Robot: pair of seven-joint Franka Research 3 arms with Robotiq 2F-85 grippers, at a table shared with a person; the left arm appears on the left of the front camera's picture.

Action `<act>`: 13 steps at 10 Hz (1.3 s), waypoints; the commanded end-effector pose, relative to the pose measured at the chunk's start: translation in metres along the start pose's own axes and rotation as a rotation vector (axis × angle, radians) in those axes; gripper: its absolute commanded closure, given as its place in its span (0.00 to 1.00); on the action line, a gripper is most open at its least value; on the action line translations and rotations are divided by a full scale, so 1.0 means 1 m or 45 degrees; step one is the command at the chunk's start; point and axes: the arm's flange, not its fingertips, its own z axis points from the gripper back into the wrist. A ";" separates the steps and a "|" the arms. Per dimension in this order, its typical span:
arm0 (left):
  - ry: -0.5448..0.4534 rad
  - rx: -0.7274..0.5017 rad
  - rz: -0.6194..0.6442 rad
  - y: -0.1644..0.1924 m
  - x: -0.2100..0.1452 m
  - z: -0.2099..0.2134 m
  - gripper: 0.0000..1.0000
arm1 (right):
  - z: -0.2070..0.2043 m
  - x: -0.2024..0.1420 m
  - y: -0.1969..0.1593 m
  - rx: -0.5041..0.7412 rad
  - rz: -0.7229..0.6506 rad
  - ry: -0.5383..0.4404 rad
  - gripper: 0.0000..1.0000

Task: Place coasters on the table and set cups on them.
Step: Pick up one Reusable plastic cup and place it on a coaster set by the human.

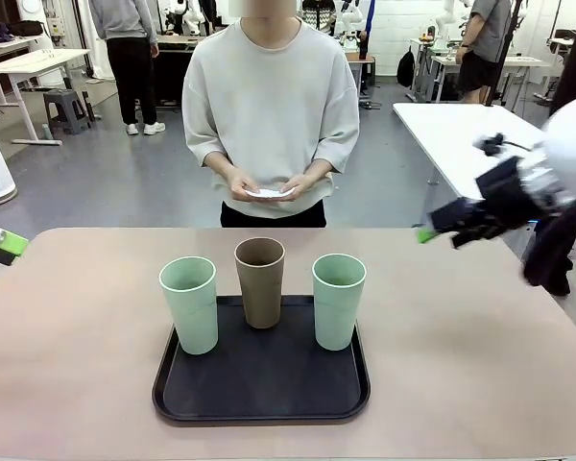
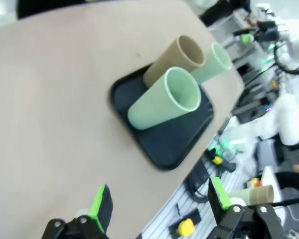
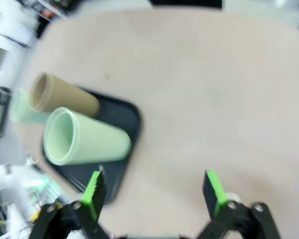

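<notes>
Front view, read from left to right, with every position given from the black tray (image 1: 259, 379) on the beige worktop (image 1: 77, 336).

Left tool (image 1: 2, 242): well to the left of the tray, at the worktop's left edge. In the left wrist view this tool (image 2: 159, 196) is released, its green pads wide apart with nothing between them.

Left mint cup (image 1: 189, 304): upright on the tray's left part, near its left rim.

Brown cup (image 1: 260, 281): upright at the middle of the tray's far rim, between the two mint cups and apart from both.

Coasters (image 1: 267, 193): a small white stack held in the person's hands (image 1: 242, 182), beyond the tray's far side and past the worktop's far edge. How many there are cannot be told.

Right mint cup (image 1: 338, 300): upright on the tray's right part.

Right tool (image 1: 442, 226): well to the right of the tray and farther back, raised over the worktop's right side. In the right wrist view it (image 3: 153, 186) is released, pads spread and holding nothing.
</notes>
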 end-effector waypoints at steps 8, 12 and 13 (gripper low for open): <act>-0.207 -0.244 0.145 0.043 -0.037 0.040 0.00 | 0.052 -0.076 -0.094 0.123 -0.012 0.191 0.00; -0.210 -0.533 0.272 0.073 -0.028 0.062 0.00 | 0.063 -0.066 -0.117 1.225 -0.290 0.076 0.00; -0.174 -0.639 0.314 0.095 -0.025 0.071 0.00 | 0.066 -0.067 -0.135 1.300 -0.365 0.055 0.00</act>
